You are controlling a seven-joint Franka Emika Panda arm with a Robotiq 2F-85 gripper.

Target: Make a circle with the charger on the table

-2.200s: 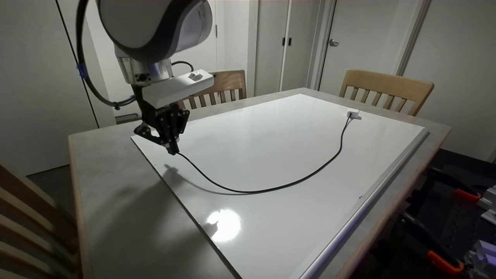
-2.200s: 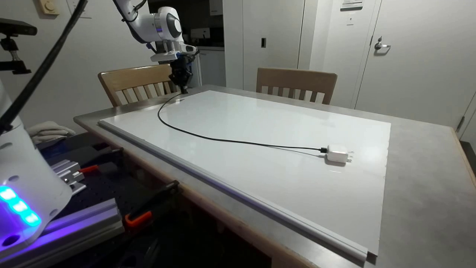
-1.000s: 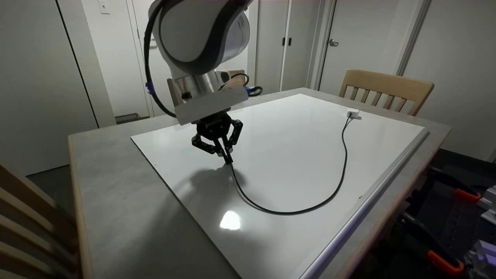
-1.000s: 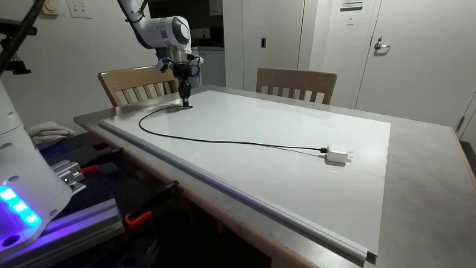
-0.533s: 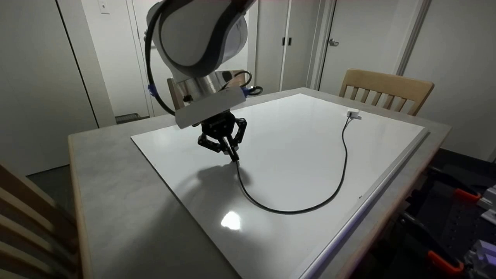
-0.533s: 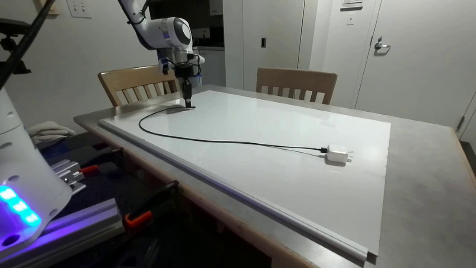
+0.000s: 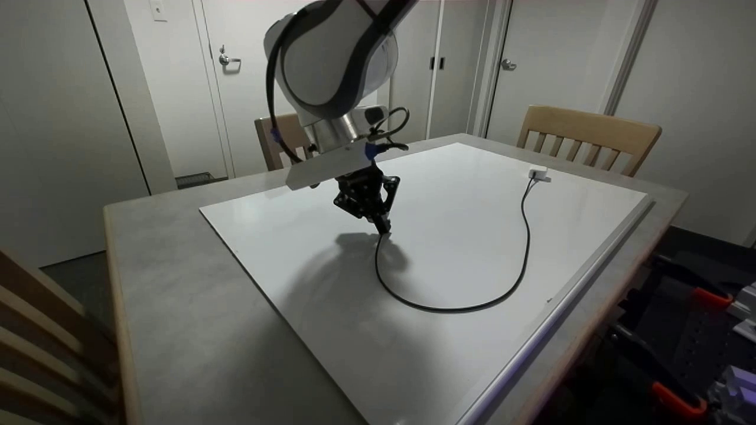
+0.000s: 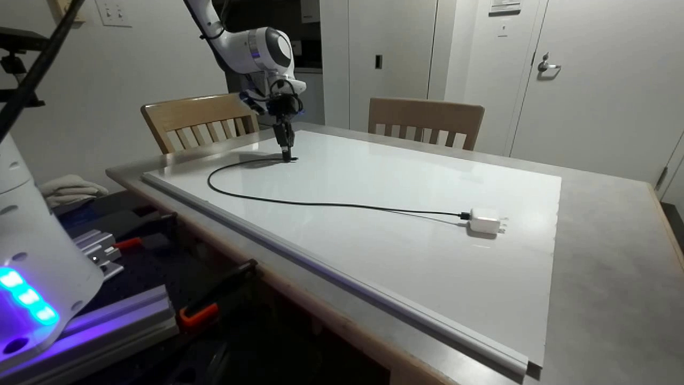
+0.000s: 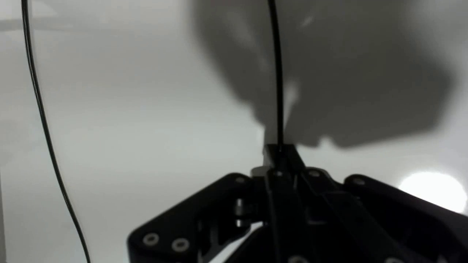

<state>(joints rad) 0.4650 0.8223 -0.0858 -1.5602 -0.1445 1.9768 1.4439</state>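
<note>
The charger is a long black cable [image 7: 449, 310] with a white plug block [image 7: 537, 173] at its far end. In both exterior views the cable [image 8: 299, 202] lies in an open U on the white panel of the table [image 7: 165, 283]. The white plug block [image 8: 484, 221] rests on the panel with its prongs out. My gripper [image 7: 383, 229] is shut on the cable's free end, low over the panel; a short dark tip sticks out past the fingers [image 8: 287, 156]. In the wrist view the cable [image 9: 279, 84] runs straight out from between the closed fingertips [image 9: 279, 149].
A raised pale rail [image 8: 342, 267] runs along one panel edge. Wooden chairs [image 8: 426, 120] stand round the table, one close at the near left [image 7: 47, 348]. Clamps with orange handles [image 8: 199, 315] sit near the robot base [image 8: 43, 256].
My gripper has carried the cable's end from the panel's edge inward over the panel, to the right in both exterior views. The cable's bend has tightened into a U. The plug block has not moved.
</note>
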